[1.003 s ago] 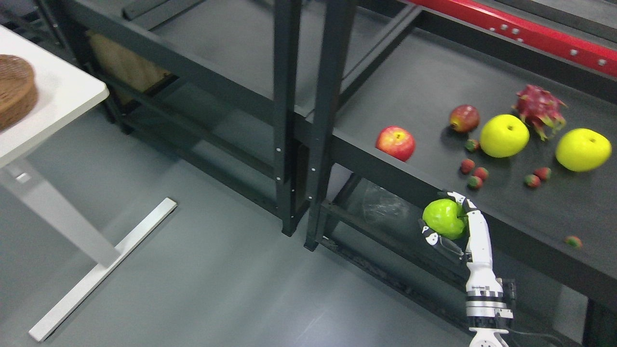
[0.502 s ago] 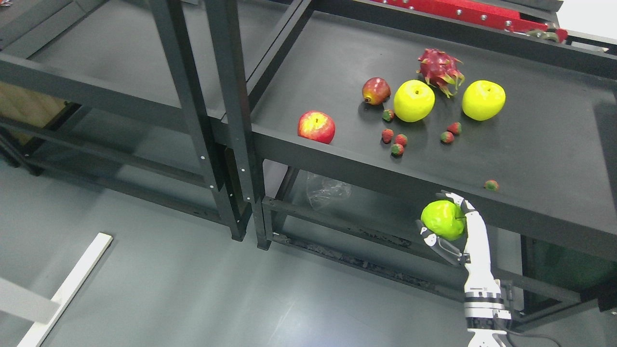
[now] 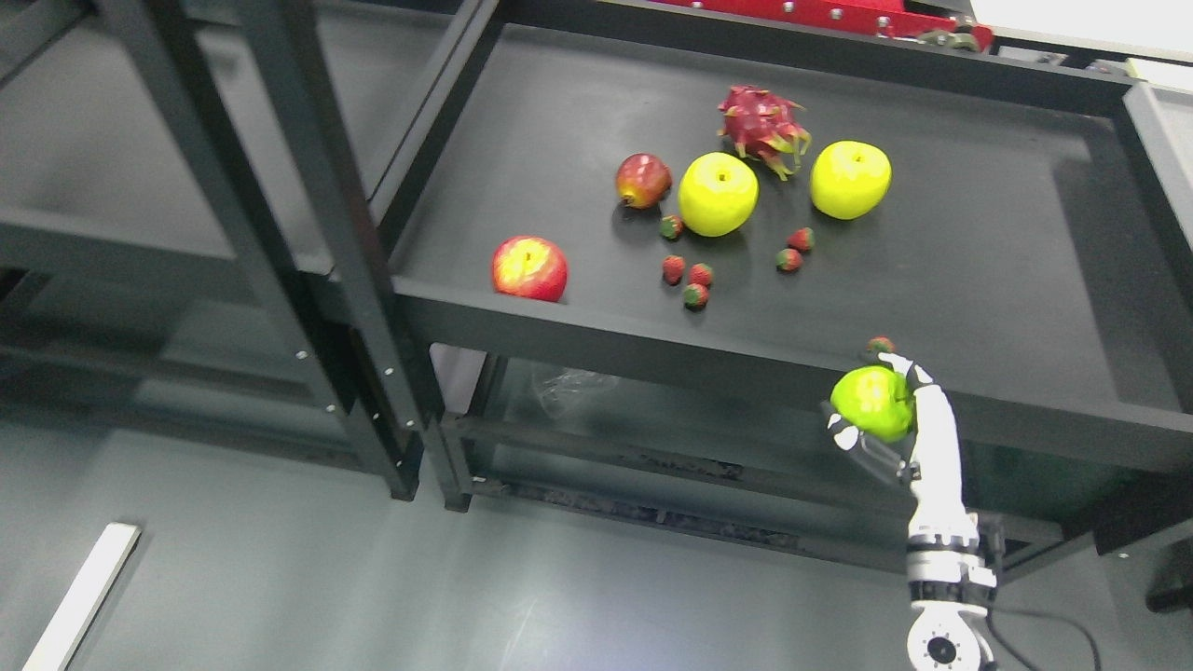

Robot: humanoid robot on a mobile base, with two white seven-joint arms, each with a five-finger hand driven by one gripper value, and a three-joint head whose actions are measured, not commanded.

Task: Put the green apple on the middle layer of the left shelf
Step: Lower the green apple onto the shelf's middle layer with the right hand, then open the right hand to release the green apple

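Green apple: glossy, held in the right hand, whose white fingers curl over its top and right side while the thumb sits under its lower left. The apple hangs in front of the front edge of the right shelf, near that edge's right half, not resting on any surface. The white forearm rises from the bottom edge at right, nearly upright.

Right shelf, dark metal, matt black deck, carries:
- Red apple, at the front left corner, just beside the front lip.
- Small red apple, further back, left of the yellow fruit.
- Yellow apple, centre, just right of the small red apple.
- Second yellow apple, to the right of the first, apart from it.
- Dragon fruit, pink with green-tipped scales, behind and between the two yellow apples.
- Strawberries, small, scattered: one beside the first yellow apple's lower left, three clustered in front of it, two below the gap between the yellow apples, one at the front edge just above the robot's fingertips.

Left shelf: dark metal frame, blurred, at the picture's left, its uprights touching or just beside those of the right shelf.

Clear plastic wrap: crumpled, on the lower level under the right shelf's deck.

Red beam: along the top edge, behind the shelf.
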